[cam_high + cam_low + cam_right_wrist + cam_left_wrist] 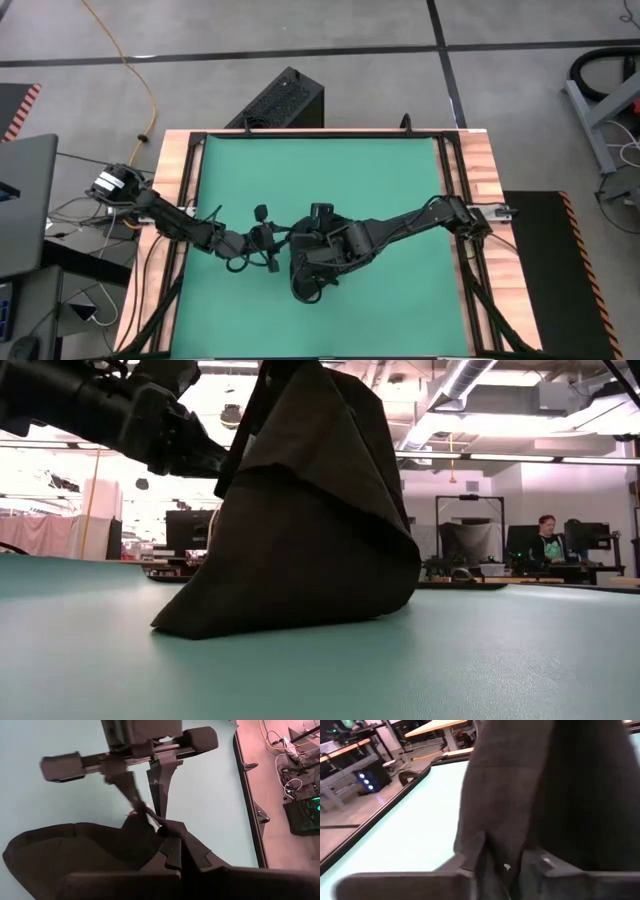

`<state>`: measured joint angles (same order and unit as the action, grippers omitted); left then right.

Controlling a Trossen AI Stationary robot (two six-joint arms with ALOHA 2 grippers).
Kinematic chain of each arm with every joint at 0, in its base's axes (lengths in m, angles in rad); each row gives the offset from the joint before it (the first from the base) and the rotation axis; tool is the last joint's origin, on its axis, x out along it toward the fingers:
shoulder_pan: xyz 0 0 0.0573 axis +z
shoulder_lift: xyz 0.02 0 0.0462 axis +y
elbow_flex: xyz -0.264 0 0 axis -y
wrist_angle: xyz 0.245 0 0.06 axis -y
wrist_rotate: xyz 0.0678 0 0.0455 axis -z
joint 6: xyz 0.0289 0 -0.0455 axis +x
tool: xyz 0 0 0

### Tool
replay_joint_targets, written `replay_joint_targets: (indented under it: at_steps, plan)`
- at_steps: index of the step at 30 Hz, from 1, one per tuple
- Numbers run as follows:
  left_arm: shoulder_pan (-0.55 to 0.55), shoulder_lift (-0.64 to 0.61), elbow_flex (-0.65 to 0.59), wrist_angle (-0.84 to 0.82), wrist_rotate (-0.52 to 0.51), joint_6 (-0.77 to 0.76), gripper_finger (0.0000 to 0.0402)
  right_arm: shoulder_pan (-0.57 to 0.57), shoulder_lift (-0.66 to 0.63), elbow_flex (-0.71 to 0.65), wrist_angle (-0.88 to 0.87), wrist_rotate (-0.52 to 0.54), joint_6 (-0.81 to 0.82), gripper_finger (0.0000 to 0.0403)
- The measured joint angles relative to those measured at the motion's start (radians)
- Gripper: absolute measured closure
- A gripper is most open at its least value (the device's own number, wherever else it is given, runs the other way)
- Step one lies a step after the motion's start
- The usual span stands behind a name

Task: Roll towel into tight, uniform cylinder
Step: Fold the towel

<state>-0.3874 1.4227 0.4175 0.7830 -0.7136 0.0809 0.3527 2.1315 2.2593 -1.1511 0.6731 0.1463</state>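
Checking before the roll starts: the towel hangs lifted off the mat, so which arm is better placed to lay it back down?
Probably both together: with the left gripper still closing on it, only the right gripper pinches the towel, whose bottom rests on the green mat.

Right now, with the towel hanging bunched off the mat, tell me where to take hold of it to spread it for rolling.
Grip the free lower corner of the towel, coming in low from the left arm's side. The cloth hangs in a cone, pinched at its peak by the right hand, with the left hand still closing on its side lower down, while its bottom edge rests on the green mat. That trailing corner lies flattest and looks easiest to reach.
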Motion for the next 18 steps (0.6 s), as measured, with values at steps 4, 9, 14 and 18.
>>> replay_joint_targets:
  at_steps: [4, 9, 14, 18]
  plan:
    - [0.003, -0.003, 0.000, 0.002, -0.009, 0.005, 0.0394, 0.009, 0.000, 0.000, 0.000, 0.000, 0.001, 0.0392]
    - [0.002, -0.026, 0.000, -0.001, -0.040, 0.014, 0.0401, 0.023, 0.000, 0.000, -0.017, -0.002, 0.003, 0.0381]
    - [-0.009, -0.085, 0.000, -0.007, -0.056, 0.077, 0.0401, 0.034, 0.000, 0.000, -0.035, 0.000, 0.016, 0.0352]
    - [-0.008, -0.160, 0.000, -0.035, -0.112, 0.139, 0.0401, 0.044, 0.000, 0.000, -0.087, 0.001, 0.041, 0.0327]
